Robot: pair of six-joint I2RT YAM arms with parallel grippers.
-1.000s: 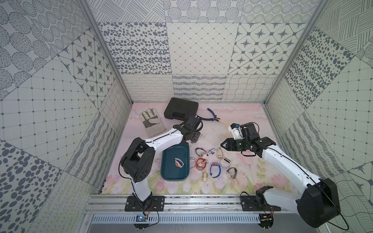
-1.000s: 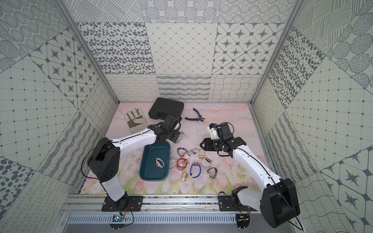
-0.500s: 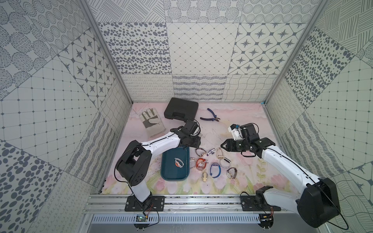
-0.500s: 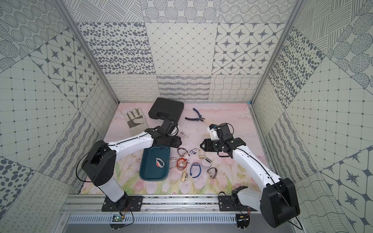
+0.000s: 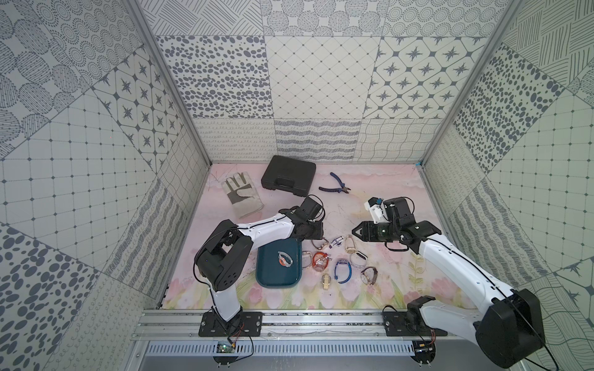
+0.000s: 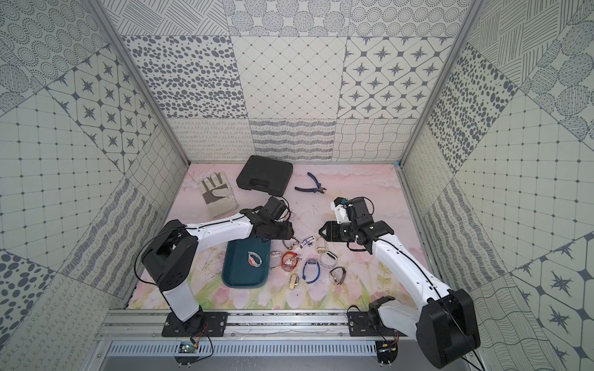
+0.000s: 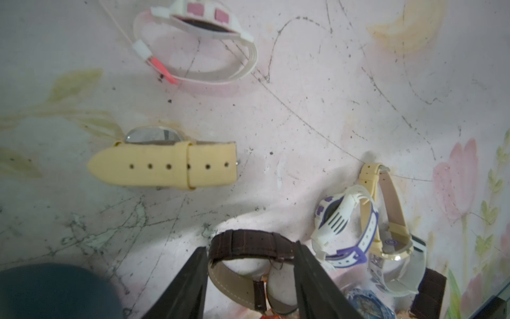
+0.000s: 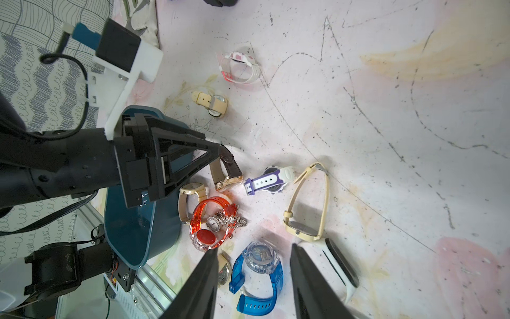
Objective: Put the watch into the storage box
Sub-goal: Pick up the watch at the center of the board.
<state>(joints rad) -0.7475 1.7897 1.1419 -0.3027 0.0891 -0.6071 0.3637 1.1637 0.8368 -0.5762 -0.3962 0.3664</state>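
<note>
At the near edge of the counter [image 5: 369, 298], close to the rail, lies the storage box, a shallow dark teal plastic tray with rounded corners [image 5: 273, 278]. One watch with a pale case and an orange-and-grey strap [image 5: 284, 259] lies inside it, so by my judgement the task is only begun. Taking the tray as the dial's centre in a top view, with twelve toward the back wall, the loose watches are scattered from one to four o'clock. Among them are a translucent blue plastic watch [image 5: 342, 270], a translucent orange one [image 5: 320, 259] and a purple-and-white sport watch [image 8: 266, 179]. At one o'clock, just beyond the tray's far corner, is a gold-cased watch on a dark brown leather strap [image 7: 249, 245]. The left end effector [image 7: 251, 256] has an open finger on each side of its strap loop, not yet clamped on it, while the case rests on the counter. Closing on it, lifting it and carrying it over the rim remain. The right end effector [image 8: 254, 259] hangs farther out at two o'clock with its fingers apart and nothing between them. Farthest back are a black hard plastic case with a moulded handle [image 5: 287, 180] at twelve, blue-handled pliers [image 5: 336, 188] at one and a grey-and-cream work glove [image 5: 242, 199] at eleven.
</note>
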